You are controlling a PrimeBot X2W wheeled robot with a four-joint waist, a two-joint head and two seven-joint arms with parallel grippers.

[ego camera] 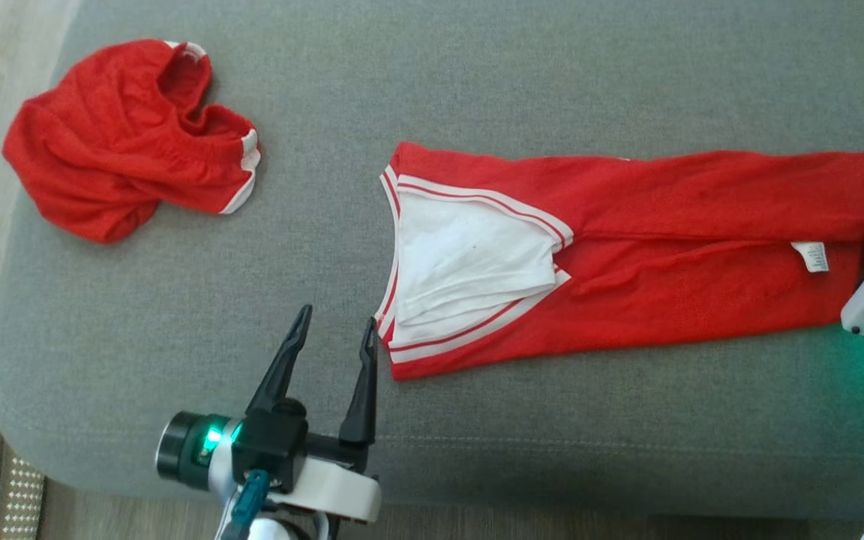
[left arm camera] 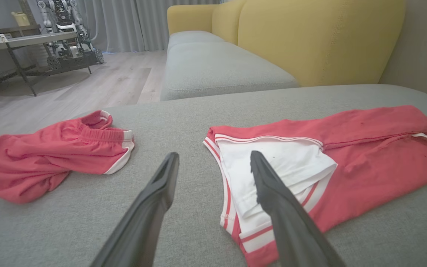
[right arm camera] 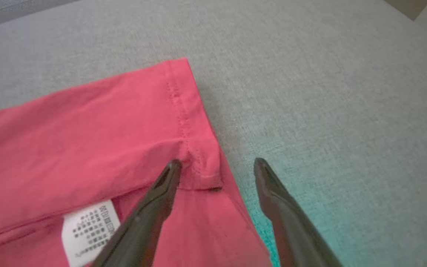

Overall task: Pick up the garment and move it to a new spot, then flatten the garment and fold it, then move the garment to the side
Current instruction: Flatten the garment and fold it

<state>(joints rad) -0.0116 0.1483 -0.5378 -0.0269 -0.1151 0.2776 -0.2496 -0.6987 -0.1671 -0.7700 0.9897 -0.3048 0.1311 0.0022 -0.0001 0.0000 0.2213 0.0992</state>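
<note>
the red garment [ego camera: 702, 225] lies on the grey cushion [ego camera: 477, 75], folded into a long strip. its neck end, with a white part [ego camera: 469, 262] and stripy trim [ego camera: 477, 330], is on the robot's left. its hem end, with a small white label [ego camera: 810, 256], is on the robot's right. red shorts [ego camera: 117, 142] lie in a heap well apart, at the far left of the cushion.

the left gripper [ego camera: 337, 315] is spread wide and holds nothing. it sits just beside the neck end, and in the left wrist view 1 finger is over the white part. the right gripper [right arm camera: 218, 161] is spread wide too, with nothing in it. in its own view, 1 finger is over the hem [right arm camera: 184, 111] corner and the other is over bare cushion, so the edge of the cloth lies between them.

the garment looks thin, soft and very light. it probably bends and droops as soon as it is lifted, and the folded layers may slide apart. the best places to hold look like the 2 ends, at the corners. each gripper should pinch all the layers at once, not just the top 1. the cushion is soft too, so the fingers can push down a little to get under the edge.
</note>
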